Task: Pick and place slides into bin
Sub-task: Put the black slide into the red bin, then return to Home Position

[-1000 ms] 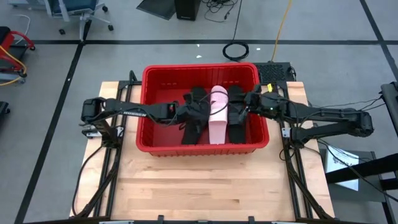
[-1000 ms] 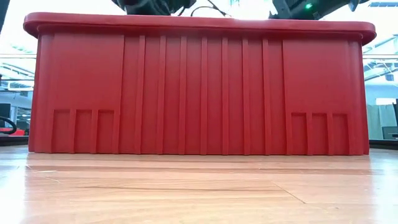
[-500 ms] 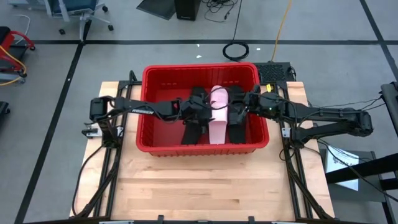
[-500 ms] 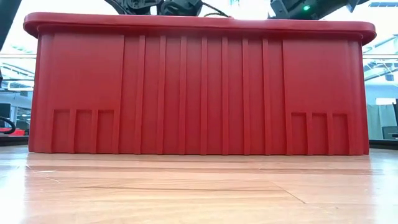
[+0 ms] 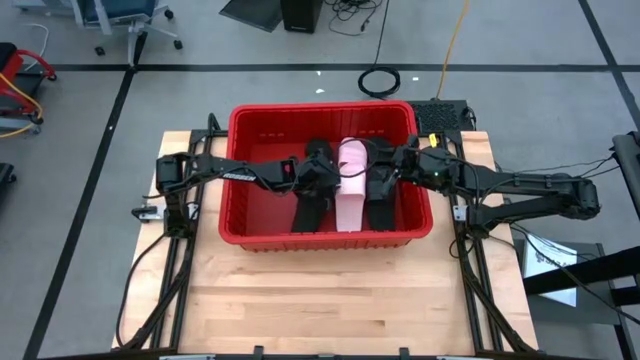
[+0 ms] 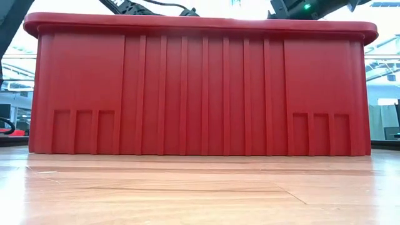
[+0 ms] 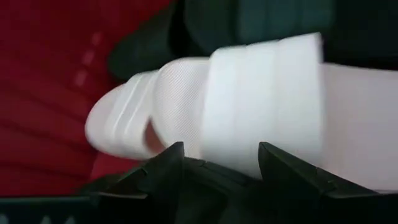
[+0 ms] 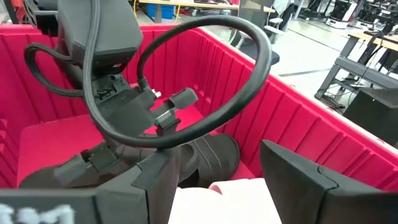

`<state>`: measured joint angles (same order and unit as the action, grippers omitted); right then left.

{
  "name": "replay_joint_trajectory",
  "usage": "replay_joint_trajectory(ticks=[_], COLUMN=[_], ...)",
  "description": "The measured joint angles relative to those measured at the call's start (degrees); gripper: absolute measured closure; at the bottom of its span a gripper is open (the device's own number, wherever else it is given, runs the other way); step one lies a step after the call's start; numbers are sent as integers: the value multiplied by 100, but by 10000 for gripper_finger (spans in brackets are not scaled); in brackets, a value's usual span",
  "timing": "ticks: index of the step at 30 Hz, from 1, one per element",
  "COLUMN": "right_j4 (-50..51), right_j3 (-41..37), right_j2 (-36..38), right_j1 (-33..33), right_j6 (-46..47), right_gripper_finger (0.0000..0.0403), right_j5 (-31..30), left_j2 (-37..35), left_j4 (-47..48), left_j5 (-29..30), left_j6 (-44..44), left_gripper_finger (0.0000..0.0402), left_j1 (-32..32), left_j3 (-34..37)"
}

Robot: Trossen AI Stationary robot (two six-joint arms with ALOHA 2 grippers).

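With both spread grippers, left (image 5: 322,176) and right (image 5: 383,177), over the pink slide (image 5: 351,195) in the bin (image 5: 240,120), the left one was moving down while the right one stayed still

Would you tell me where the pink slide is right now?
In the high view, the pink slide lies inside the red bin, mid-bin, between two black slides.

Robotics lab or workshop. Grey floor marked with black tape lines (image 5: 90,130), wheeled office chair (image 5: 125,20) at the edge, coiled black cable (image 5: 380,80) and yellow cord (image 5: 455,35) on the ground. Workbenches (image 8: 367,53) in the room beyond, butcher-block table (image 5: 320,290) on a dark metal frame.
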<state>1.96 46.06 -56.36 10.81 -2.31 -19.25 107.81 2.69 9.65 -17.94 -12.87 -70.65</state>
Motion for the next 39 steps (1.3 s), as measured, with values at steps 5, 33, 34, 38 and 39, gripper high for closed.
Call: replay_joint_trajectory(ticks=[5,33,34,38,39], right_j4=[-46,-42,-42,-46,-44], right_j3=[0,0,0,0,0], right_j2=[0,0,-2,0,0], right_j1=[0,-4,-4,-4,-4], right_j6=[7,122,122,101,69], right_gripper_finger=[193,193,193,193,193], right_j5=[2,15,26,42,39], left_j2=[-43,-35,-35,-35,-35], left_j4=[118,316,326,491,544], left_j5=[883,2355,2426,2580,2582], left_j6=[103,384,311,89,57], left_gripper_finger=[188,188,188,188,188], left_j1=[64,481,515,586,583], left_j3=[-2,-218,-295,-625,-701])
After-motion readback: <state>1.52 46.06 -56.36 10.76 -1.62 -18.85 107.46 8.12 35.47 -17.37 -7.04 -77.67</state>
